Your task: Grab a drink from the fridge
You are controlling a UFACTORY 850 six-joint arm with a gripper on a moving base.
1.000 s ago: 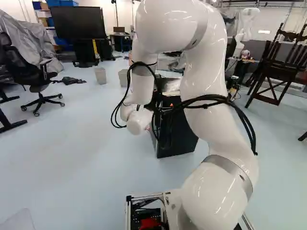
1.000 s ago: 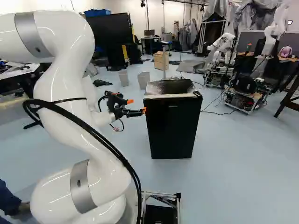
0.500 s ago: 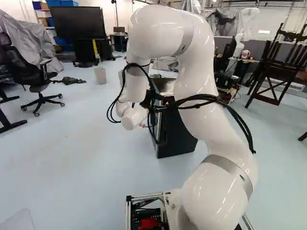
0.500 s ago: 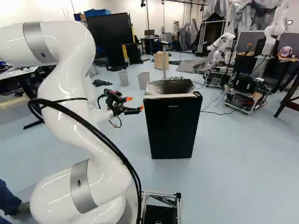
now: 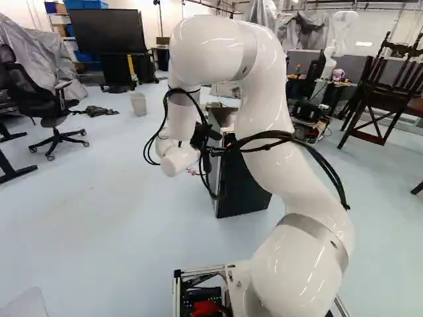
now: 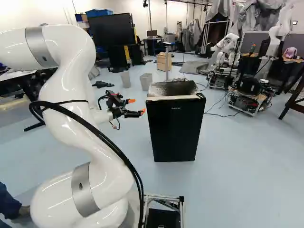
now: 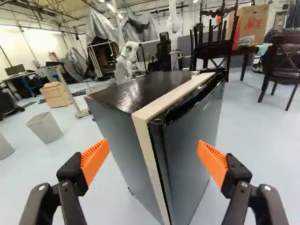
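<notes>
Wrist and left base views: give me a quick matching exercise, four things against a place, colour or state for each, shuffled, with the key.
Things:
1. Gripper
2. Finger pads
3. Fridge
4. Office chair

Places, colours, states:
A. At the left of the left base view
B. Orange
C. Black front, ahead of the gripper
D. Open, nothing held

Right pairs: 1-D, 2-B, 3-C, 4-A
</notes>
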